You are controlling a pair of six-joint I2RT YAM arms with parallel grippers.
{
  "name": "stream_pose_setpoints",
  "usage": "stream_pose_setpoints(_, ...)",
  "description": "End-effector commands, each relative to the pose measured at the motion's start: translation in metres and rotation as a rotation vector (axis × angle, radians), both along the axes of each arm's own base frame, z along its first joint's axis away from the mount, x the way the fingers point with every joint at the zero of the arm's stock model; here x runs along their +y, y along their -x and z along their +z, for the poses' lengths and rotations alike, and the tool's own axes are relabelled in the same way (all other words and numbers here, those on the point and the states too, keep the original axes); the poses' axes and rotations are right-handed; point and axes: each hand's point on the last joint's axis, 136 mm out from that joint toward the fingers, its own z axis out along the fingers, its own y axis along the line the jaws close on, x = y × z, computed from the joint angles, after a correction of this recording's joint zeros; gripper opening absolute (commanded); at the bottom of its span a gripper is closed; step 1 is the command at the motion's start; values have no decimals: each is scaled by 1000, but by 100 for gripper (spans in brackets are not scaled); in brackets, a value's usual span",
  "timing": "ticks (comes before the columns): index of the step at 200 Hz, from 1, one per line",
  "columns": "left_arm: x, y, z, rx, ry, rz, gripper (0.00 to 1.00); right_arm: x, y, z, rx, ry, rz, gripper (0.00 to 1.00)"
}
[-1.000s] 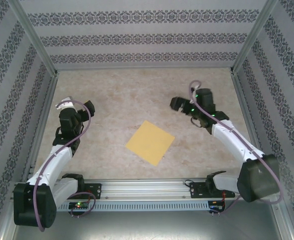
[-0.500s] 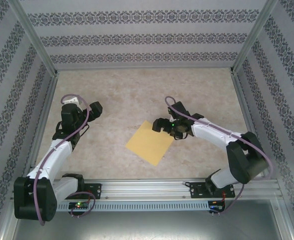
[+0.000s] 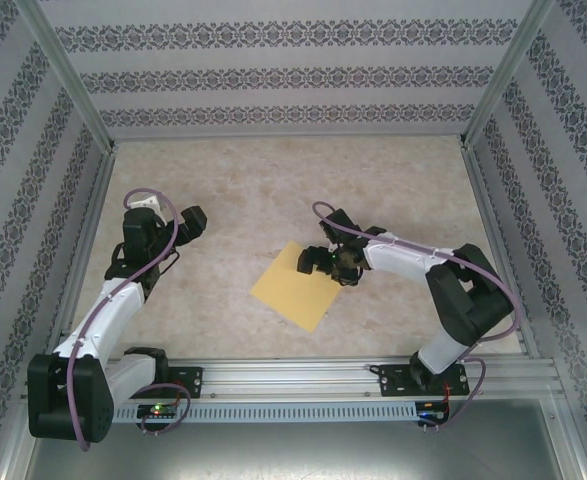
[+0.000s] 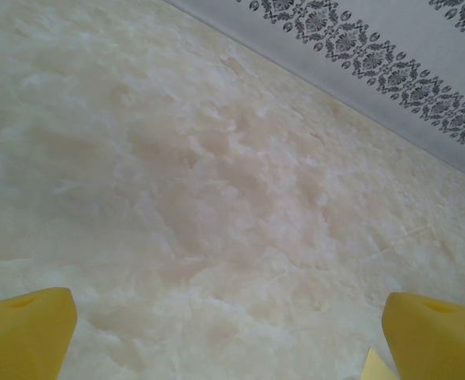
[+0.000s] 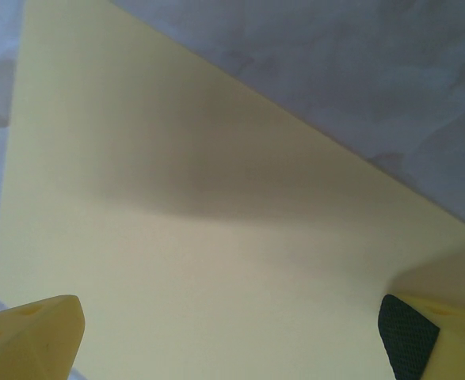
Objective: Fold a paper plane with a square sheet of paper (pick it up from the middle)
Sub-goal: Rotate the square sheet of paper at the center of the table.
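Sheet lies flat & unfolded on surface, mid-front, turned corner-on like a diamond. R end effector is over sheet's far-right corner, jaws wide apart, gripping nothing. Wrist cam: its fingertips are low over the paper at both sides, w/ a soft shadow across the sheet; can't tell if they touch it. L end effector is at surface's left side, well apart from sheet, jaws wide apart too, empty, above bare surface. 2 arms, 1 sheet.
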Motion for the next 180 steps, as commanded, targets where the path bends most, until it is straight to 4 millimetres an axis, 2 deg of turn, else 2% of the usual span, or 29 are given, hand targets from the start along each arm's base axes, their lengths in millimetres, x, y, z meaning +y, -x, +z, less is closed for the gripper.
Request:
stream_pose_setpoints(1,-4,0,9,-19,-4,-29,100,-8,-12,-4,-2,38,-11,97)
stream_pose_setpoints(39,-6,0,9,-17,0,-38,100,-7,-34,-12,-16,67,24,98)
stream_pose_setpoints(119,-10,2,9,-18,9,-61,100,30,-83,-4,-68,133,319,96)
stream_pose_setpoints(133,-10,3,8,-16,7,-61,100,29,-93,13,-124,207,333,95)
stream_pose_setpoints(156,-5,5,9,-15,-15,-38,100,35,-102,59,-254,221,310,96)
stream_pose_setpoints(169,0,7,7,0,-33,-16,100,49,-96,75,-272,143,287,95)
stream_pose_setpoints(180,3,8,6,10,-49,-4,100,69,-82,77,-257,60,287,95)
